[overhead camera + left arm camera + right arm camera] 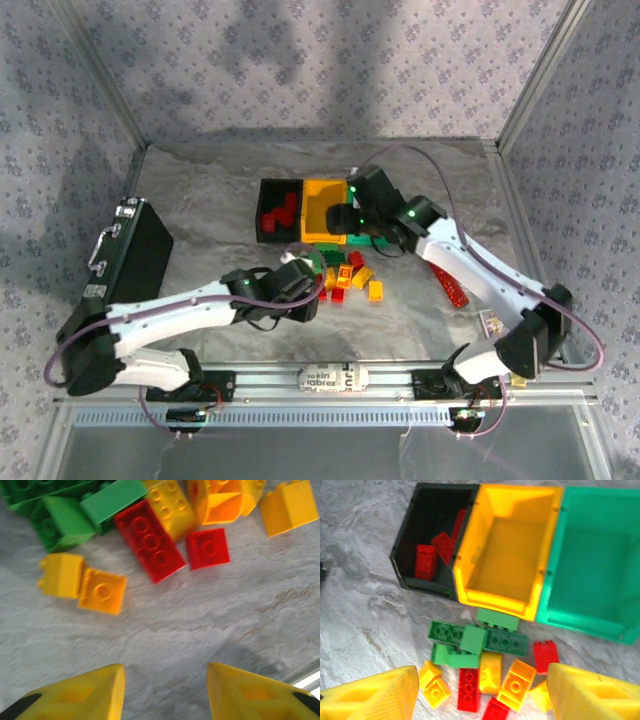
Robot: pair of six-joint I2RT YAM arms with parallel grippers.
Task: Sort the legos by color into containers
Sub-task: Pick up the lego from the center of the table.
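Left gripper open, empty: bare table between fingers, legos just past the tips. Right gripper open, empty, over the legos; yellow bin rim just beyond.

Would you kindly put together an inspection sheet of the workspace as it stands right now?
Surface: grey marbled table, no spills seen.
Job's things: black bin holds red legos; yellow bin and green bin look empty; loose legos, red, yellow and green, lie piled before them.
Clutter: black case at left; red strip at right.
Grippers: left gripper open, empty, near the pile; right gripper open, empty, above it.
Cables: purple cables run along both arms.
Surroundings: patterned walls, metal frame.
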